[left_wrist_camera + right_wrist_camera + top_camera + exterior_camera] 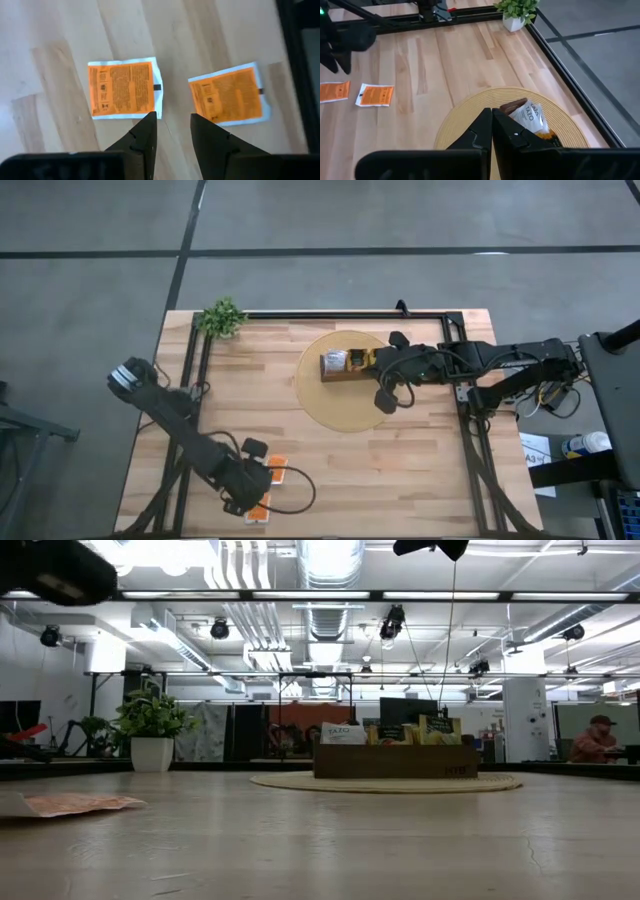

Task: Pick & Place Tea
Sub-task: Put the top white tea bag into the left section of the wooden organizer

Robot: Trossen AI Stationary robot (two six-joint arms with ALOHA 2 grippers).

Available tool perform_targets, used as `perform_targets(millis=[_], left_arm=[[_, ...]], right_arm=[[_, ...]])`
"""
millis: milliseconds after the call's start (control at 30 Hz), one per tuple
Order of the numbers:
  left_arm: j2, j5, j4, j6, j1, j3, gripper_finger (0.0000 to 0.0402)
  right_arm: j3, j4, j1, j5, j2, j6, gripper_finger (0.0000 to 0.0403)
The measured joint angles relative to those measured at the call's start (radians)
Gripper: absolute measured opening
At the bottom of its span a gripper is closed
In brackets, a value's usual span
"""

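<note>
Tea sachets [124, 89] lie flat near the table [400, 480] edge, well apart from the wooden box [350, 365]; light, thin, floppy, best pinched at an edge. Left gripper [170, 131] hangs just above them, fingers parted, empty. Right gripper [492, 131], closed and empty, hovers over the box.
</note>
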Motion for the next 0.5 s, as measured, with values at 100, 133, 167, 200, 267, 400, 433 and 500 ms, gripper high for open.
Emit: perform_targets(millis=[100, 133, 167, 200, 267, 400, 433, 500], left_arm=[[0.055, 0.0, 0.008, 0.001, -0.002, 0.0, 0.0112], [0.072, -0.001, 0.009, 0.001, -0.004, 0.0, 0.0112], [0.086, -0.004, 0.012, 0.002, -0.005, 0.0, 0.0112], [0.099, -0.008, 0.014, 0.002, -0.007, 0.0, 0.0112], [0.124, -0.02, 0.015, 0.008, -0.011, 0.0, 0.0112], [0.164, -0.03, 0.018, 0.014, -0.011, 0.0, 0.0112], [0.169, -0.033, 0.018, 0.014, -0.011, 0.0, 0.0112], [0.182, -0.038, 0.022, 0.018, -0.011, 0.0, 0.0112]], right_arm=[[0.0, 0.0, 0.0, 0.0, 0.0, -0.002, 0.0009], [0.0, 0.0, 0.0, 0.0, 0.0, -0.002, 0.0009], [0.0, 0.0, 0.0, 0.0, 0.0, -0.002, 0.0009], [0.0, 0.0, 0.0, 0.0, 0.0, -0.001, 0.0009], [0.0, 0.0, 0.0, 0.0, 0.0, -0.002, 0.0009], [0.0, 0.0, 0.0, 0.0, 0.0, -0.002, 0.0009], [0.0, -0.001, 0.0, 0.001, 0.0, -0.002, 0.0009], [0.0, -0.001, 0.0, 0.001, 0.0, -0.005, 0.0009]])
